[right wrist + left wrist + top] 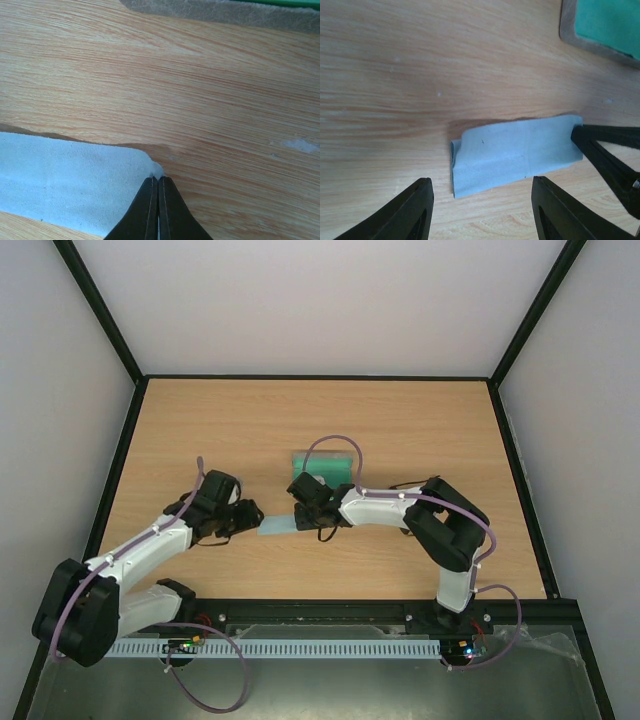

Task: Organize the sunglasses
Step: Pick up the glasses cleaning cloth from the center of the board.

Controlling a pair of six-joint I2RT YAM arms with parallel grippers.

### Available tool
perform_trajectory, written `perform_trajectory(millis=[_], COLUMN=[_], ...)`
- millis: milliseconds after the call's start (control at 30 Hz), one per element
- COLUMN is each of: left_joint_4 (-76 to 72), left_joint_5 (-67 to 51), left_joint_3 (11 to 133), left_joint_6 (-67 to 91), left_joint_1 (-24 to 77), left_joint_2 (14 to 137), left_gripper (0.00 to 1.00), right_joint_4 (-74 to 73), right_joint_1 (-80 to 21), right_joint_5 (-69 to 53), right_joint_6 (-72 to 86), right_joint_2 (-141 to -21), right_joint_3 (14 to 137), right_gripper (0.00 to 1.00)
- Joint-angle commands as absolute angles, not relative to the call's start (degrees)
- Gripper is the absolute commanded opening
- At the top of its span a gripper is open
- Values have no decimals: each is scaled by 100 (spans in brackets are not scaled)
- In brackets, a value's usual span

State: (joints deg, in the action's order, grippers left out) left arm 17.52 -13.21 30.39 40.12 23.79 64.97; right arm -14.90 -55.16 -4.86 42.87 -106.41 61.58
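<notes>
Shows a light blue cloth (pixel 520 155) lying on the wooden table (pixel 400 420), folded over into a narrow strip with one end doubled back. Places the left gripper (pixel 481 182) just beside one long edge of the cloth, jaws standing well apart and holding nothing, the doubled-back end of the cloth framed between its two dark fingers (pixel 415 210). Places the right gripper (pixel 158 182) at the far end of the cloth from that doubled-back end, jaws pressed fully together, tips touching the corner there, which peaks up slightly against them. Cannot tell whether any fabric sits caught between those tips. Finds a grey case (pixel 323 464) lying open beyond the cloth, near it but apart from it, green lining facing up, bare wood between the two. Cannot tell where the sunglasses lie: no view shows them plainly, and the right arm (pixel 380 508) covers the part of the case nearest the cloth.
</notes>
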Motion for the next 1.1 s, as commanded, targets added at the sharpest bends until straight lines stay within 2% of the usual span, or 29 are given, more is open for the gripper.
perform_trajectory(millis=[0,367,800,1067], left_joint_4=[1822,1934,2012,1873], left_joint_5=[-1088,-394,161,202], left_joint_3=[2892,3088,3292,3190], left_joint_6=[4232,4385,4416,4482], left_joint_1=[2680,3192,3436,3509], left_joint_2=[6483,6931,7508,7719], left_gripper=[56,33,34,29], right_joint_4=[-1671,-1500,-1351,-1260], right_joint_1=[-5580,-5574,-5575,-5579], right_joint_5=[-593,-604,-697,-747], right_joint_6=[4354,4375,4368,4368], right_joint_2=[-10840,-10772,-10752,-10716], right_joint_3=[6033,5944,5874,5836], right_gripper=[2,1,1,1])
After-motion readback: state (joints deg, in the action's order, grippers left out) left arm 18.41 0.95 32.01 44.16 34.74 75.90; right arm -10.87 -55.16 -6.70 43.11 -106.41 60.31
